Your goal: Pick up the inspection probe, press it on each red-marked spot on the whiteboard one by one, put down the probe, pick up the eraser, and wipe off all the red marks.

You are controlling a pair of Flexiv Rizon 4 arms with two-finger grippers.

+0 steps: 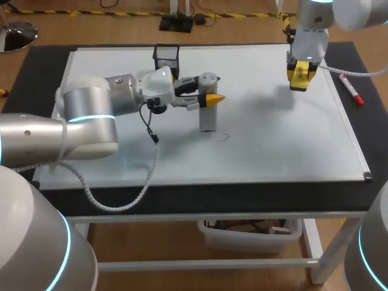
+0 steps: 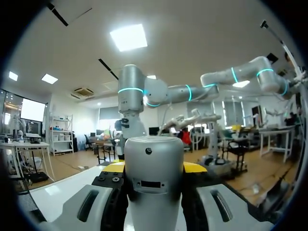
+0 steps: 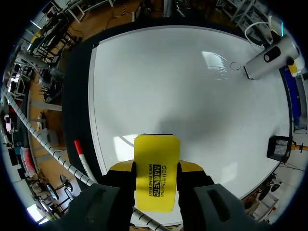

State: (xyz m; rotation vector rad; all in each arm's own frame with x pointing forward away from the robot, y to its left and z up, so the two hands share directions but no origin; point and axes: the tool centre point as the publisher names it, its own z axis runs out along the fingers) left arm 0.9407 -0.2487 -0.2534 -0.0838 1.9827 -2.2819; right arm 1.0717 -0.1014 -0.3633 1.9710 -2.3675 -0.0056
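Silver-grey and cylindrical, the inspection probe (image 1: 208, 114) is held upright above the flat white whiteboard (image 1: 273, 151), its base off the board. The left end effector (image 1: 210, 97) pinches it near the top, one yellow-tipped finger on each side. On the board near the probe lies a small, faint ring-shaped mark (image 1: 223, 137). It is too pale for me to tell its colour, and the base is not on it. I can make out no other marks on the board.

The right end effector (image 3: 155, 166) hangs above the far right part of the whiteboard, well apart from the probe. It is clamped from both sides on the flat yellow eraser (image 3: 157, 154).

A black mesh pen holder (image 1: 166, 59) stands at the board's far edge. A red-capped marker pen (image 1: 351, 90) lies on the dark bench (image 1: 242, 197), just off the board's right side.

My judgement is that the pressing stage is under way or nearly over. The eraser pickup looks done ahead of its turn. What is left is to set the probe down and wipe off the one visible mark, which is not yet erased.
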